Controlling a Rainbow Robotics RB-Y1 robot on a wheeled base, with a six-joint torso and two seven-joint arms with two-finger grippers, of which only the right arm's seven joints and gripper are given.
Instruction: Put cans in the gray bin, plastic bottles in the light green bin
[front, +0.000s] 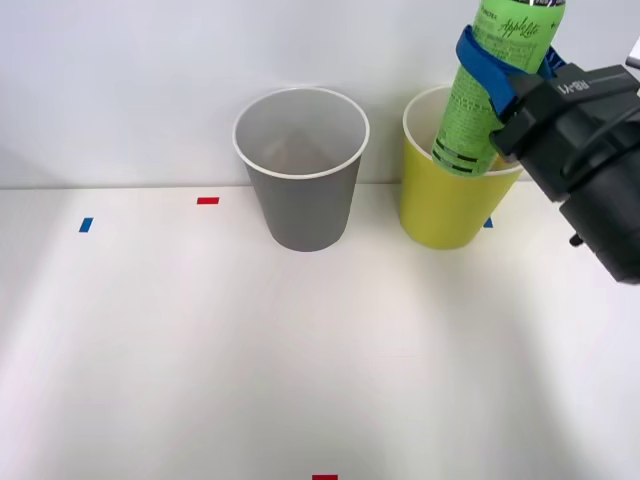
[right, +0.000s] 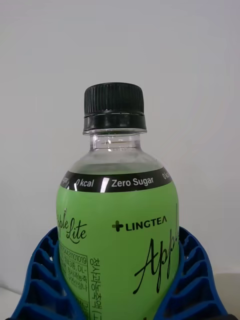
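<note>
Gripping the green bottle (front: 492, 85), end effector (front: 505, 70) above light green bin (front: 445, 205).

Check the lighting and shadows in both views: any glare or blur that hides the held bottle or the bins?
Front view: even light, soft shadows below the gray bin and light green bin; right gripper sharp. Right wrist view: green-label bottle crisp, label readable, slight glints on its clear neck.
</note>
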